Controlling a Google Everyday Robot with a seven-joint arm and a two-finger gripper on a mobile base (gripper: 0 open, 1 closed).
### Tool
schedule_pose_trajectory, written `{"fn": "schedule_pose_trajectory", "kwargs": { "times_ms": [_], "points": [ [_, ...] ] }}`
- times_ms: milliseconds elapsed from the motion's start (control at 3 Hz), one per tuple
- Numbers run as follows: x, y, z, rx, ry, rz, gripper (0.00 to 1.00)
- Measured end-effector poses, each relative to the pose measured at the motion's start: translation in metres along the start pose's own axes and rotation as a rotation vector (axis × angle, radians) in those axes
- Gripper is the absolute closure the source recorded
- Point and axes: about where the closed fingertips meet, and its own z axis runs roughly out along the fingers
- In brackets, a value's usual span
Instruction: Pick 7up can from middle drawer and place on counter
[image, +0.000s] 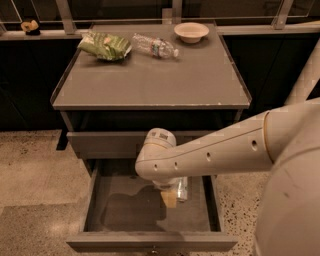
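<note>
The arm (225, 150) reaches in from the right, below the counter's (160, 80) front edge, and bends down into the drawer (120, 202). That drawer is pulled fully out beneath and in front of the counter. The upper drawer (105, 144), directly under the counter, looks shut or nearly so.

On the counter's far side lie a bag (105, 46) at the left, a bottle (155, 47) on its side in the middle, and a bowl (191, 32) at the right. The near half of the counter is bare.

The gripper (174, 194) hangs under the wrist, well below the counter and over the right part of the drawer floor. The can (183, 188) sits upright in it. One tan pad shows against the can's left side, so the jaws appear to be pinching the can, though the wrist hides the other side.

The step in hand looks like the lift-out: the can is gripped and needs to come clear of the drawer. It is hard to tell whether its base is off the floor yet.

The next move calls for a straight rise until the can clears the drawer walls. It should then pull outward, away from the counter, so that can and wrist pass the upper drawer and the counter's front lip. After that the arm can go up and forward over the bare near half and set the can down upright, short of the bag, bottle and bowl.
</note>
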Motion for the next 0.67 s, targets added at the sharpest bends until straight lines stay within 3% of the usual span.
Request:
{"fn": "schedule_pose_trajectory", "kwargs": {
  "times_ms": [333,667],
  "points": [
    [0.057,0.01,-0.058,0.043,0.153,0.034,1.0],
    [0.121,0.018,-0.132,0.132,0.293,0.085,1.0]
  ]
}}
